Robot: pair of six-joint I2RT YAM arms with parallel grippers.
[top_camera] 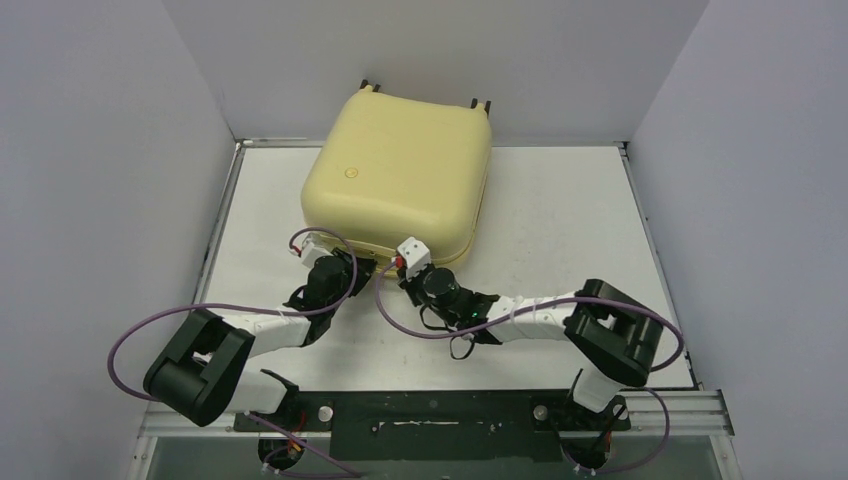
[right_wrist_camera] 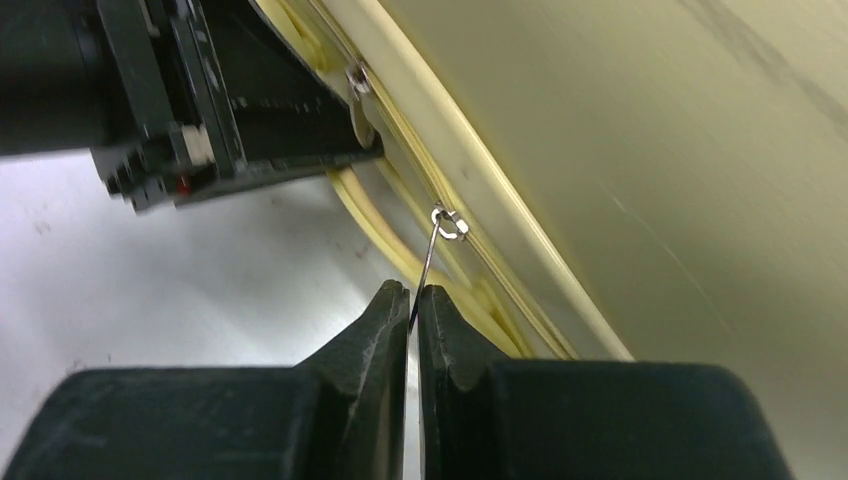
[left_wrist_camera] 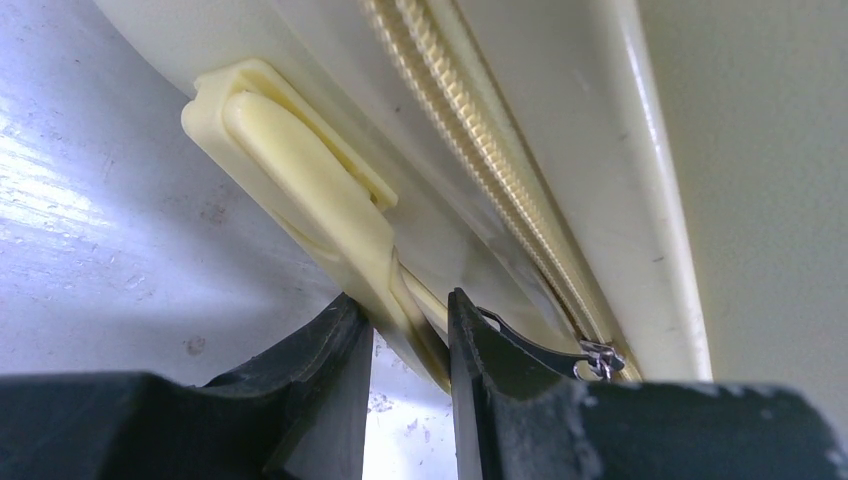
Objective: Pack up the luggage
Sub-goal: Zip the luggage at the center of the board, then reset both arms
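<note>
You have one luggage (top_camera: 400,170), shut and lying flat on the table (top_camera: 580,230), just beyond both sets of fingers; two wheels (top_camera: 371,87) show at its far edge, away from the fingers. Your left gripper (left_wrist_camera: 405,305) grasps the single pale handle (left_wrist_camera: 300,170), one finger on each side, both touching it; your right gripper (right_wrist_camera: 412,295) is clenched on a thin metal zipper pull (right_wrist_camera: 428,262), which runs up from the fingertips to its slider on the zip line (left_wrist_camera: 470,140). You can count two pulls; the second pull (left_wrist_camera: 540,352) lies against the left gripper's finger on the zip side. The two grippers sit close together along the case's near edge, so there is little room between them; bare table lies open on the near side of both sets of fingers and out to the right of the case; three walls (top_camera: 100,150) close in the left, far and right sides.
</note>
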